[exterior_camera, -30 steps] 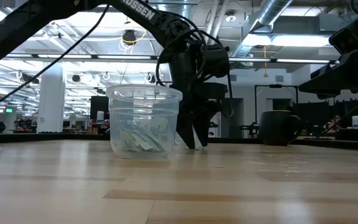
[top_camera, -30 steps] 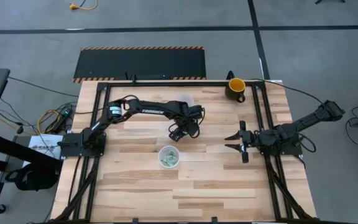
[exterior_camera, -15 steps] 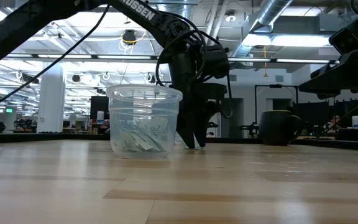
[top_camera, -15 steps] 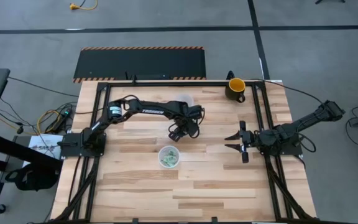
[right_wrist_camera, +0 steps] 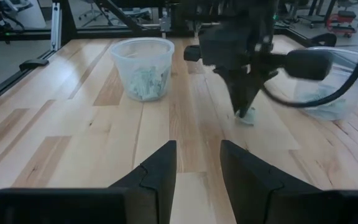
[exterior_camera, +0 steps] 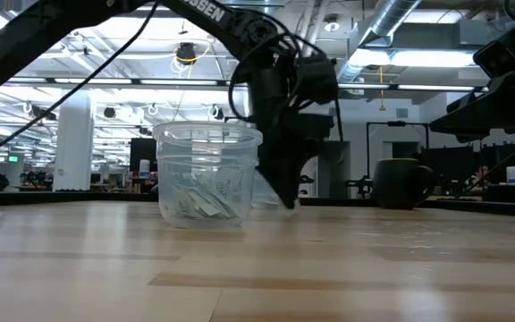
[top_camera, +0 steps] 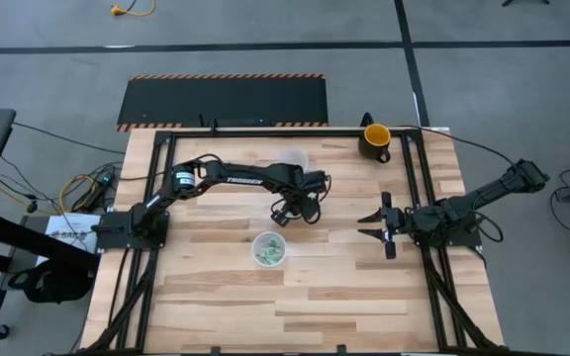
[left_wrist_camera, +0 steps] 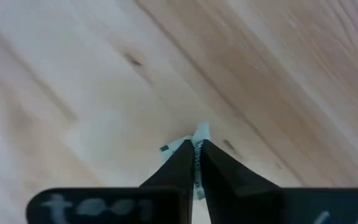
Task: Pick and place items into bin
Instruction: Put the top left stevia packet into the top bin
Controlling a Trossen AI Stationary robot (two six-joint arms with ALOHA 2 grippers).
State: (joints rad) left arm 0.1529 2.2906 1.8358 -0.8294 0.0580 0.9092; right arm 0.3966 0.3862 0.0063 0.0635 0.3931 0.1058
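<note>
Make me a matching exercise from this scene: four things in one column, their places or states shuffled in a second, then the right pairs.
Things:
1. left gripper
2. right gripper
3. clear cup
4. yellow mug

Places or states:
A. at the table's far edge, by the frame
B. shut on a pale green piece at the tabletop
C. open, waiting at the table's right side
D. mid-table, holding pale green pieces

Pairs: 1-B, 2-C, 3-D, 4-A

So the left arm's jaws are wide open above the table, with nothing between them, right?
Not quite. The left wrist view shows the left gripper with its jaws closed on a small pale piece, just above the wooden table. It is not open or empty.
</note>
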